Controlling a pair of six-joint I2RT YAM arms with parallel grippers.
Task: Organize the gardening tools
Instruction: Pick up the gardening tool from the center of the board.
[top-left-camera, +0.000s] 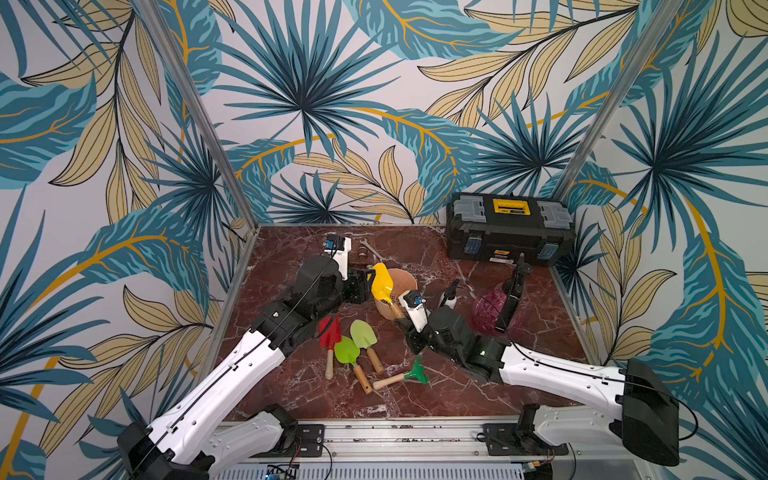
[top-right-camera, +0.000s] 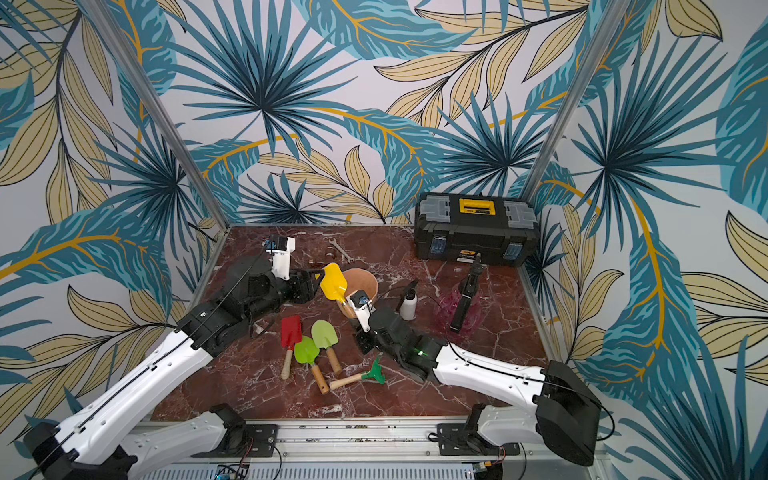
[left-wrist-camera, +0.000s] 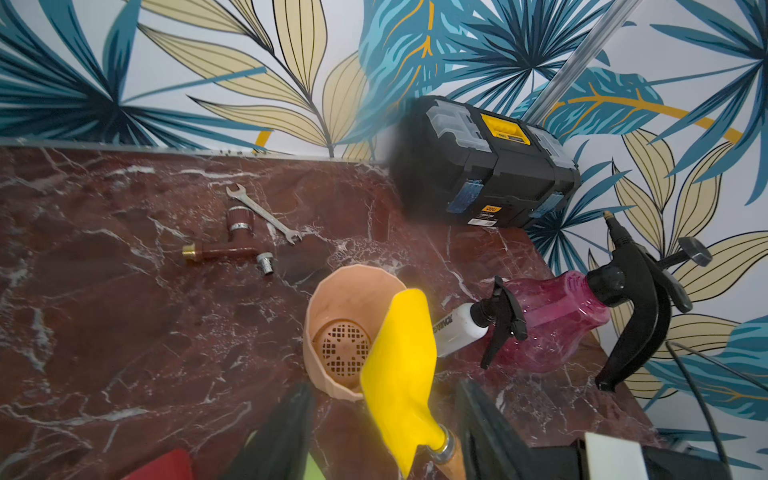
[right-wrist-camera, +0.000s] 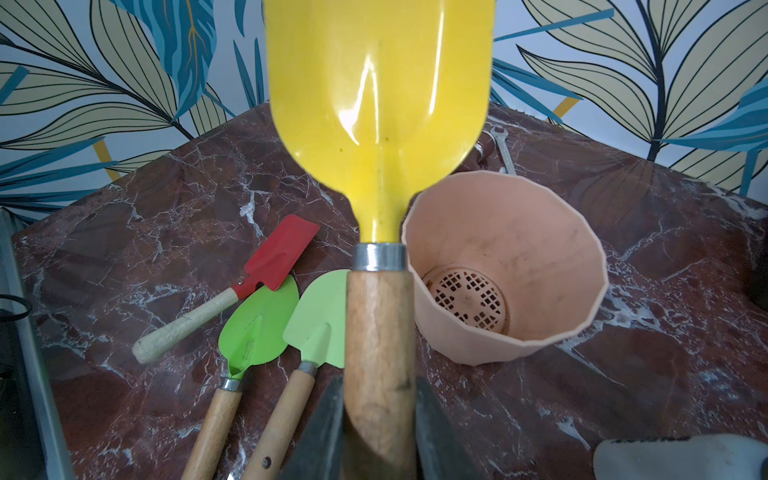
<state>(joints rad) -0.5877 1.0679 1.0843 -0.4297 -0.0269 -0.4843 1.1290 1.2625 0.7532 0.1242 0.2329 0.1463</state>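
**Fig.** Yellow spade (right-wrist-camera: 378, 124) is held above the worktop (top-left-camera: 291, 386), blade over the rim of an upright peach pot (right-wrist-camera: 540, 270). R jaws clamp its wooden handle. L jaws stand part-open either side of the blade neck; contact unclear. Red spade (top-left-camera: 330, 332), bright green spade (top-left-camera: 347, 351), pale green spade (top-left-camera: 363, 332) & green rake (top-left-camera: 417, 374) lie clustered at front-centre. White spray bottle (top-left-camera: 450, 301) sits btw. pot & pink sprayer (top-left-camera: 486, 311).

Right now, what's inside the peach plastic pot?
Only a perforated grid insert shows at the bottom of the peach faceted plastic pot; no tools visible. The yellow plastic-headed spade and the pot's near wall cover part of the floor.
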